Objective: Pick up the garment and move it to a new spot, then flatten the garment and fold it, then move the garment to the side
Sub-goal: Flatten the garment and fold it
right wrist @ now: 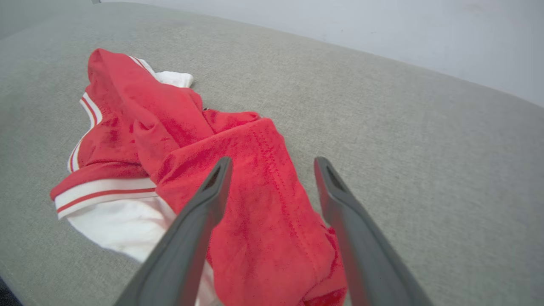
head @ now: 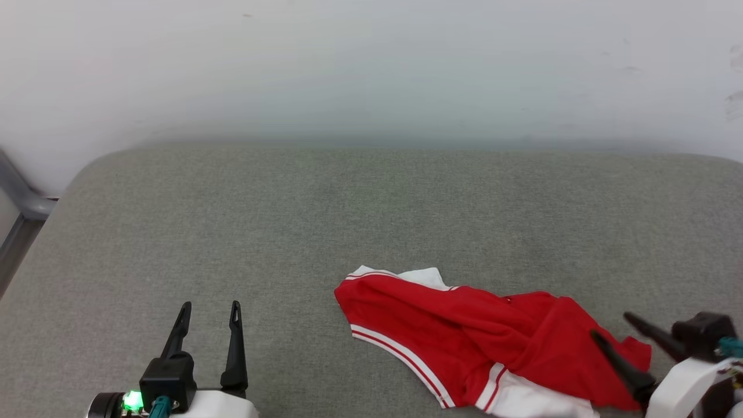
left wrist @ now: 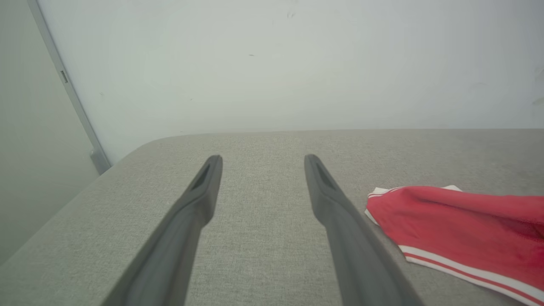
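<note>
Crumpled garment [head: 464,342] at grey pad's [head: 290,220] near right edge, bare pad leftward and behind, left gripper [head: 211,304] spread wide beside it, right gripper [head: 611,325] spread wide over its right end, gripping nothing.

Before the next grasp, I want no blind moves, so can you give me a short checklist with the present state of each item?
1. The garment lies on the grey fabric surface: ok.
2. It is flat: not ok, it is crumpled and folded over itself.
3. The right gripper is open at its red end, gripping nothing: ok.
4. The left gripper is open, apart from the cloth: ok.
5. Bare surface for a new spot: ok.
6. Which side faces up: cannot tell.
</note>
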